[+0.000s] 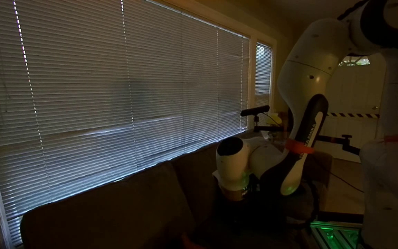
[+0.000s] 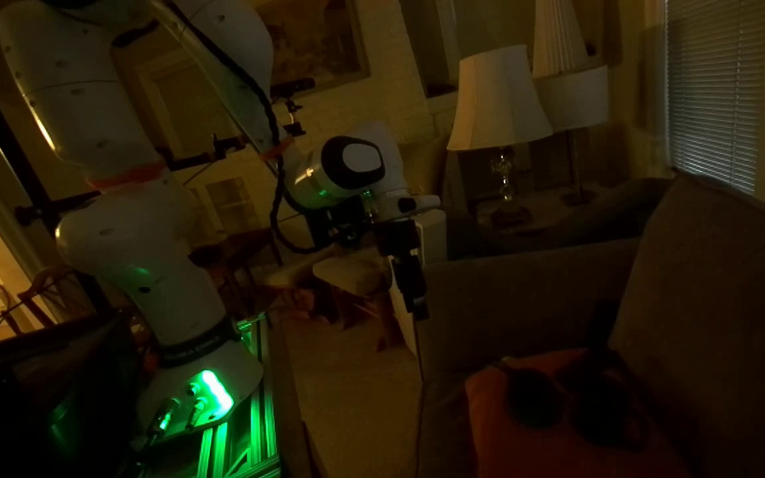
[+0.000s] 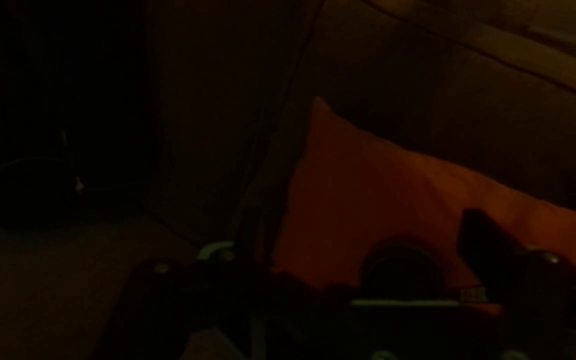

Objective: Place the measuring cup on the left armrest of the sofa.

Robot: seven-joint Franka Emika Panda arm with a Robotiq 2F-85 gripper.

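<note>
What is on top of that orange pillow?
At least two dark rounded things lie on the orange pillow; it's too dim to name them. The fabric beneath them is covered, so it can't be seen.

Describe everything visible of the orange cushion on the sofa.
The orange cushion looks like plain, soft fabric, with a pointed corner and an uneven edge in the wrist view. It lies on the seat of the sofa, running out of frame in an exterior view, where dark round things rest on it, too dim to name. In the wrist view the open gripper hides part of it; no contact shows.
</note>
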